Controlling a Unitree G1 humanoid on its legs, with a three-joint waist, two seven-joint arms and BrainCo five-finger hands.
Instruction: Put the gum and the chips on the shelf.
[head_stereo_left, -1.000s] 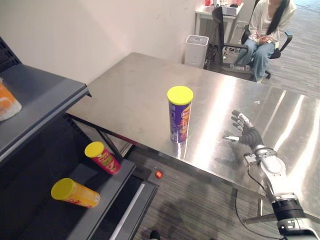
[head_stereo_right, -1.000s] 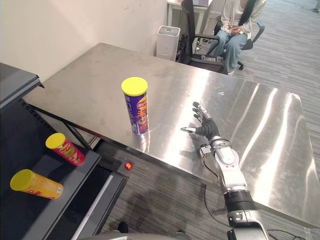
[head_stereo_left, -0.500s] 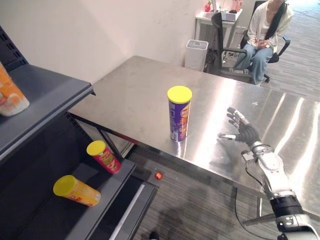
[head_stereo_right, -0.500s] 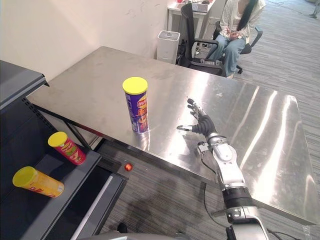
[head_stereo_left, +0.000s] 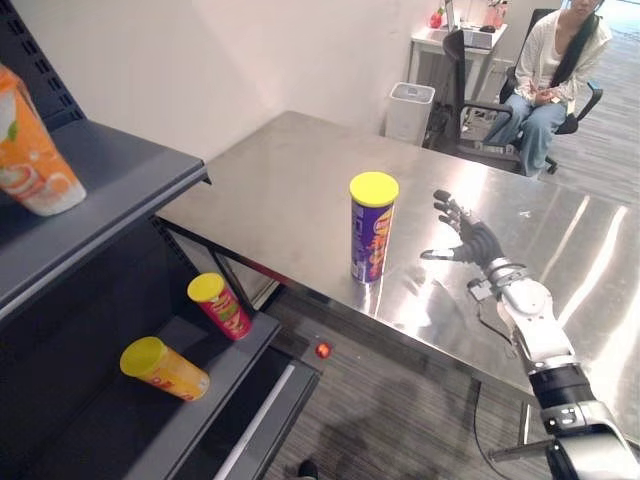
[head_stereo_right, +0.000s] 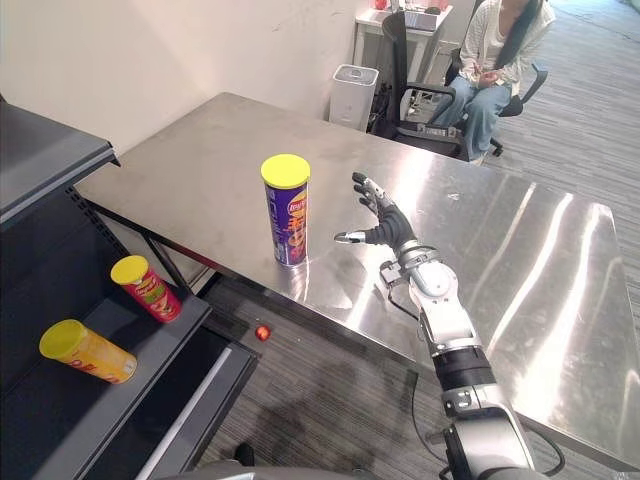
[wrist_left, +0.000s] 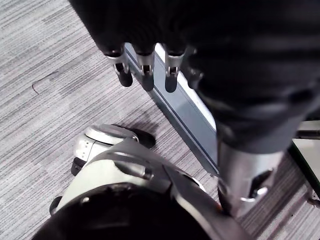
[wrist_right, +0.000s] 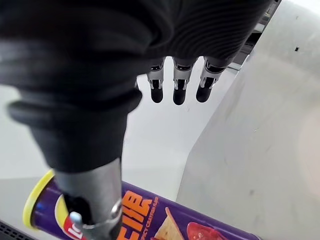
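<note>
Well, the can (head_stereo_left: 373, 228) of chips stood upright near the counter's (head_stereo_left: 285, 190) front edge, yellow lid on. The right hand (head_stereo_left: 476, 243) was just beside it but apart, fingers spread straight, thumb out, nothing held. The left hand (wrist_left: 145, 70) hung over the floor, fingers relaxed, empty. Gum: couldn't spot it.

The can was prob. light, a stiff tube, smooth & a bit slick. Tall and narrow, so a nudge up top could tip it and send it rolling off the edge. Best taken round mid-body, thumb opposite fingers, firm w/o crushing; the lid was no place to grip.

The shelf (head_stereo_left: 90, 430) sat to the robot's left, well apart from the can. Its lower level held a red can (head_stereo_left: 222, 306) and an orange can (head_stereo_left: 163, 369), both upright, so free room looked tight near the front. A carton (head_stereo_left: 35, 150) stood on the upper level. A small red bit (head_stereo_left: 322, 350) lay on the floor under the counter edge. A person (head_stereo_left: 555, 70) sat far behind, w/ a bin (head_stereo_left: 410, 112) by the wall; neither was in the way.
</note>
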